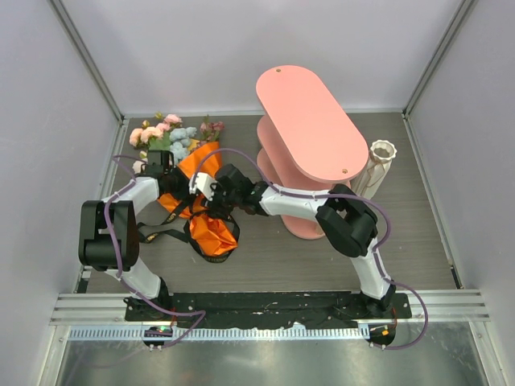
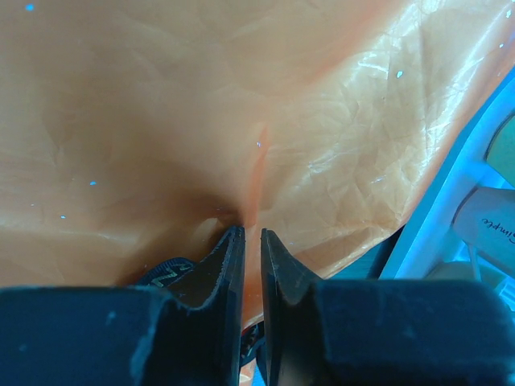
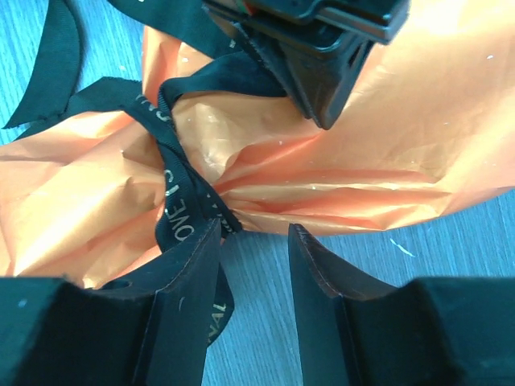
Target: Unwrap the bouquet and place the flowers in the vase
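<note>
nearest me, my right fingers (image 3: 253,245) stand apart, with the desk (image 3: 418,241) showing in the gap between them. the black ribbon (image 3: 173,181) (it carries pale lettering i cannot read in full) wraps the pinched waist of the bouquet (image 1: 213,235) and drops against my finger at the 9 o'clock side of that gap; the other finger touches nothing. the tied waist sits just beyond my fingertips, toward 12 o'clock.

a little farther on, my left fingers (image 2: 251,241) are nearly together, clamped on a fold of the orange paper (image 2: 322,145): a crease of it runs straight down into the narrow slit between them. from my right wrist they show as one dark wedge coming in from 12 o'clock, biting the paper just past the ribbon.

from above, the bouquet lies on its side on the left half of the desk, at about 10 o'clock from the desk's middle. its crumpled tail end points to 5 o'clock, loose ribbon ends trail toward 9 o'clock, and the flowers (image 1: 165,133) spill out at 11 o'clock near the desk's far edge: pink, pale blue and a few darker red.

farther right stands the pink shelf (image 1: 310,129), and past it at 2 o'clock the vase (image 1: 383,153), upright, cream-white, just beside the shelf and well apart from the bouquet.
</note>
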